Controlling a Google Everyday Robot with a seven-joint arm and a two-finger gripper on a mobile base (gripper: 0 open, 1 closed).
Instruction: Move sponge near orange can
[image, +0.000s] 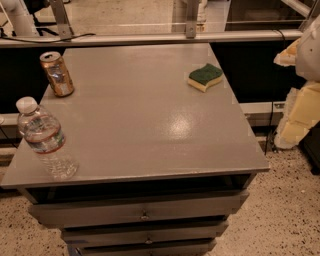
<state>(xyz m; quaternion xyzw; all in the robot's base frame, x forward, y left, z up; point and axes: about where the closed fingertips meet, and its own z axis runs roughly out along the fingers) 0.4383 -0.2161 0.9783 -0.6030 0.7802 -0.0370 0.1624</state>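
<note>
One green-topped sponge, gripper beside table

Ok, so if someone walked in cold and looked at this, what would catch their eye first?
The green-topped sponge lies alone toward the far right of the grey table top, with the orange can upright across from it at the far left edge. A clear water bottle stands at the near left corner. The robot's cream-yellow pincer hangs beyond the table's right side, touching nothing.
</note>
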